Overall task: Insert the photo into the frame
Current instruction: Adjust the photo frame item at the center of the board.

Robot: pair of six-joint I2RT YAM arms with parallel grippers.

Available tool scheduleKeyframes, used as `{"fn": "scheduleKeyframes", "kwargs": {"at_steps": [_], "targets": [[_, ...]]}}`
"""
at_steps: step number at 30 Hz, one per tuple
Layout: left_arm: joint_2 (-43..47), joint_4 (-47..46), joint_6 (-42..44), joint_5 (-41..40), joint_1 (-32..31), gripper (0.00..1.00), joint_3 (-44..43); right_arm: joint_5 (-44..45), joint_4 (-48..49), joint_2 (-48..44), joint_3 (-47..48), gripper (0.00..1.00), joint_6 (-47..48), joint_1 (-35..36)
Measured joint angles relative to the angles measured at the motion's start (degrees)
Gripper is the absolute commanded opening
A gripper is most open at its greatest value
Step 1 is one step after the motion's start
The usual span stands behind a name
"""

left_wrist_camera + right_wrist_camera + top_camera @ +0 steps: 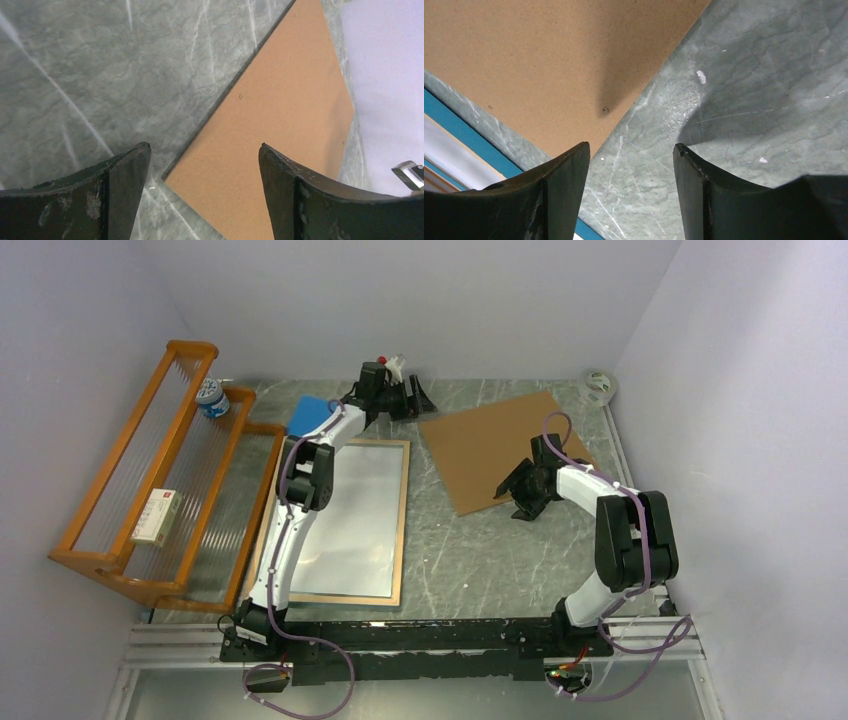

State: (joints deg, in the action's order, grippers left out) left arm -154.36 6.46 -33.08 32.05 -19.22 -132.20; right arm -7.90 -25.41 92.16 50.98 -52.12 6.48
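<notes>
Nearest the arm bases, the frame (403,530) lies flat on the table (470,550) on the left, its light wood side up, with the left arm reaching across it. Its middle shows only a pale, shiny surface. Whether that is bare glass or the back of a print, I cannot tell. The photo with its balloon picture shows in no view, so where it lies is unknown.

Further in, the right gripper (520,490) hovers over the near edge of the brown board (495,445), fingers apart and holding nothing. Its wrist camera shows the board's edge and bare table between the fingers, and the frame's blue rim off to the left.

Further still, the left gripper (405,398) hangs near the board's far left corner, fingers wide apart and empty. A blue pad (308,415) lies just beside it.

By my reading, the frame is open with its backing off. The photo is not plainly seated, and the board has yet to go back on, so most of the closing work remains.
</notes>
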Motion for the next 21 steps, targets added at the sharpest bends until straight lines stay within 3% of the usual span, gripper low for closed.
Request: {"fn": "scheduleKeyframes", "kwargs": {"at_steps": [7, 12, 21], "targets": [[-0.3, 1.2, -0.8, 3.8, -1.0, 0.72, 0.3, -1.7, 1.1, 0.5, -0.4, 0.66, -0.1, -0.4], [4.0, -0.2, 0.0, 7.8, -1.1, 0.71, 8.8, -3.2, 2.5, 0.2, -1.8, 0.68, -1.1, -2.4], [10.5, 7.9, 4.0, 13.9, -1.6, 0.64, 17.9, -3.7, 6.1, -5.4, -8.5, 0.69, -3.7, -6.1]]}}
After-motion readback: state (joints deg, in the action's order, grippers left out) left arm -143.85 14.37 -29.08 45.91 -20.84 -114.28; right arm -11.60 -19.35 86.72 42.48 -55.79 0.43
